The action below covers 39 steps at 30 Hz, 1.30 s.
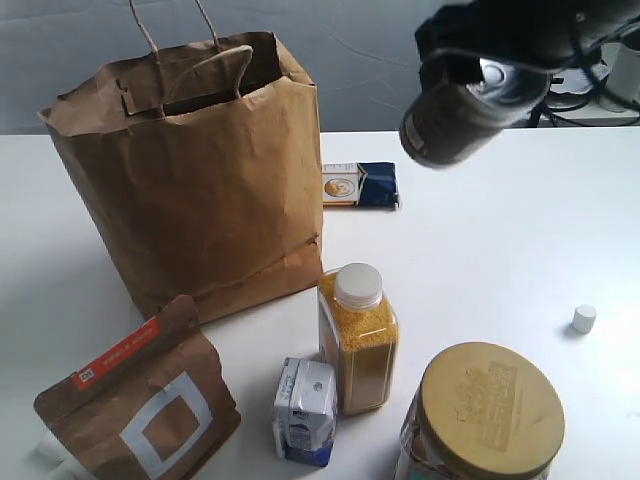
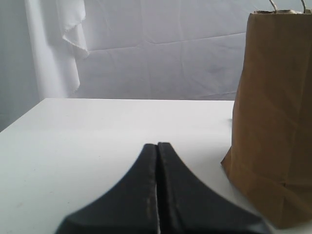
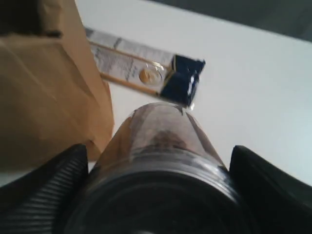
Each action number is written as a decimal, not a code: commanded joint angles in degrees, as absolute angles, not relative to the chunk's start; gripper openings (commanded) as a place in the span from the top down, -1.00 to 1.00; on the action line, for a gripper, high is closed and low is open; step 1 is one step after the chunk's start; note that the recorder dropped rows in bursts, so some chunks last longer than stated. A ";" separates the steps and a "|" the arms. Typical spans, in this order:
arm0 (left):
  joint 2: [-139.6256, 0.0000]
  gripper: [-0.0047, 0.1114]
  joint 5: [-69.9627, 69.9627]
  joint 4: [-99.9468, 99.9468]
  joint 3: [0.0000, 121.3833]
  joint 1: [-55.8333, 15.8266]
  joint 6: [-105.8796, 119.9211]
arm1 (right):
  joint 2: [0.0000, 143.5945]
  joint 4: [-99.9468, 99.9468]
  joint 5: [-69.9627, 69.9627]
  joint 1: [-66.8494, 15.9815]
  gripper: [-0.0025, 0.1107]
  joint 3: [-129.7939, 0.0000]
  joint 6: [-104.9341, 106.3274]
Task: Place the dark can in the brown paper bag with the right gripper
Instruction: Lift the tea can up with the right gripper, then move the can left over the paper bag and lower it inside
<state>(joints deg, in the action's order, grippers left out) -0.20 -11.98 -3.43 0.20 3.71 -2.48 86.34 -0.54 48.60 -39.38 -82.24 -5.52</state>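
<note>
Far left, seen only from the left wrist: left gripper [image 2: 157, 195], fingers pressed together on nothing, well above white table [image 2: 97, 146], near brown paper bag [image 1: 190, 180].

Bag upright, mouth open upward, handles up. Walls thin and crinkled; likely to buckle or tip if knocked at the rim.

In front of bag: smaller brown pouch [image 1: 150, 410], then small carton [image 1: 305, 410], then yellow-grain bottle [image 1: 358, 340].

Behind bag's right edge: flat blue-and-white packet [image 1: 360, 185], lying on table.

Front right: wide jar with gold lid [image 1: 490, 410].

Upper right: dark can [image 1: 455, 120], off the table, tilted, silver top toward the wrist. Clamped in right gripper [image 3: 158, 195], one ribbed finger [image 3: 44, 190] on each side, hold apparently nearer the top end. Right of bag mouth; height against rim hard to judge.

Can judged rigid, smooth-walled, somewhat slippery; weight unknown, probably modest. Firm squeeze across the round body safe enough. Some risk of pivoting with the free end hanging. Best kept clamped until over the open mouth.

Far right: small white cap [image 1: 584, 318], well apart from the rest.
</note>
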 commanded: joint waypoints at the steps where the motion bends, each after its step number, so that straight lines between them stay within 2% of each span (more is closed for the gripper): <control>1: 0.00 0.92 -11.49 -3.58 0.00 3.27 -2.61 | 81.77 4.89 37.69 -39.39 0.96 -82.81 -3.63; 8: 0.00 0.92 -11.49 -3.58 0.00 3.27 -2.61 | 81.55 25.77 22.26 -41.47 0.96 -82.81 12.49; 12: 0.00 0.92 -11.49 -3.58 0.00 3.27 -2.61 | 83.91 29.54 16.72 -45.16 0.96 -83.94 18.71; 20: 0.00 0.92 -11.49 -3.58 0.00 3.27 -2.61 | 96.09 29.54 17.41 -50.14 0.96 -94.85 19.55; 27: 0.00 0.92 -11.49 -3.58 0.00 3.27 -2.61 | 109.73 29.54 25.70 -50.87 0.96 -104.51 16.78; 34: 0.00 0.92 -11.49 -3.58 0.00 3.27 -2.61 | 115.10 28.77 28.69 -50.87 0.96 -106.80 16.20; 36: 0.00 0.92 -11.49 -3.58 0.00 3.27 -2.61 | 115.10 28.53 28.66 -50.87 0.83 -106.80 16.20; 37: 0.00 0.92 -11.49 -3.58 0.00 3.27 -2.61 | 115.10 28.53 28.66 -50.87 0.69 -106.80 16.20; 39: 0.00 0.92 -11.49 -3.58 0.00 3.27 -2.61 | 115.10 28.63 28.66 -50.87 0.26 -106.80 16.20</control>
